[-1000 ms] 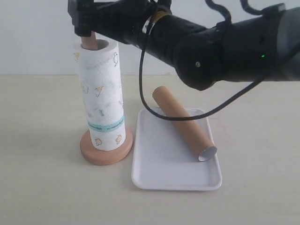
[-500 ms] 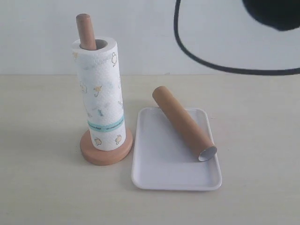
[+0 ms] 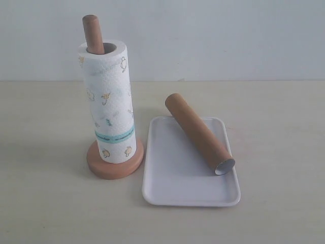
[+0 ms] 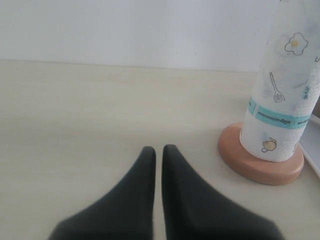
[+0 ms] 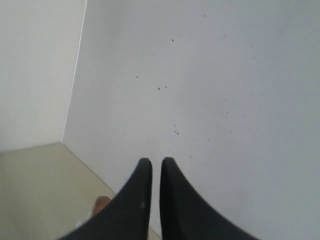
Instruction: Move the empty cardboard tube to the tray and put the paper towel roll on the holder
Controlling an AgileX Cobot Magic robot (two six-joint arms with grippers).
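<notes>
Two jobs are making up this task, and judging by how things are lying, you are looking at both of them done. The empty cardboard tube (image 3: pixel 198 134) is lying slantwise in the tray (image 3: pixel 172 185), its open near end resting by the right rim and its far end poking out over the back rim. The paper towel roll (image 3: pixel 109 101) is standing upright on the holder (image 3: pixel 116 172), the dowel's tip sticking out above the core and the roll's foot sitting on the round base.

The left gripper (image 4: pixel 158 152) is hanging low over the table (image 4: pixel 75 115), its jaws pressed together and gripping nothing. The roll and the holder's base are standing near it, off to one side and apart from it. The right gripper (image 5: pixel 152 164) is pointing at the pale wall (image 5: pixel 210 75), its jaws drawn in to a thin slit and carrying nothing. Only a small brown tip, probably the dowel's, is peeking in at the edge of its camera's picture, so you are likely sitting well apart from the roll. Neither arm is showing in the exterior view.

The step in hand, as I am reading it, is parking the arms. Your next move is calling for little: keep both grippers clear of the roll, and watch that overhanging tube end, which I am judging could roll if nudged.
</notes>
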